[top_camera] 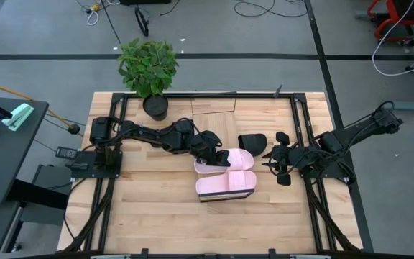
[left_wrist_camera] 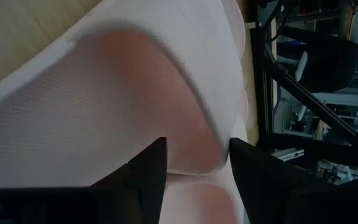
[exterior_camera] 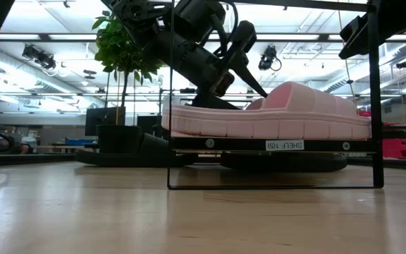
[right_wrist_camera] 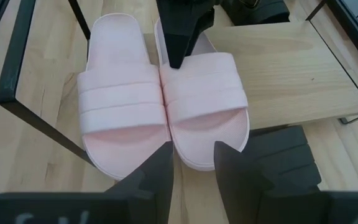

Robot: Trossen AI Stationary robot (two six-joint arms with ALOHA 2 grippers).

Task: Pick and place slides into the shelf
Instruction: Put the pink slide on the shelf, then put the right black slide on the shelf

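Note:
Two pale pink slides lie side by side on the shelf's near end, soles down. The far pink slide has my left gripper at its heel side, part open at its strap. The near pink slide is untouched. A black slide lies on the table just right of the shelf, and a second black slide lies left of the shelf. My right gripper is open, hovering right of the shelf and facing the pink slides' toes. The shelf's bare board runs toward the far edge. My left gripper is part open at the heel-side edge of the far pink slide's strap, one finger over the strap's outside and the other by the opening. The fingers slant down from the table's left. The slide rests flat on the shelf.
A potted plant stands at the table's far edge, left of the shelf's far end. Black frame rails run along the table's right and left sides. Bare tabletop lies near and left of the shelf.

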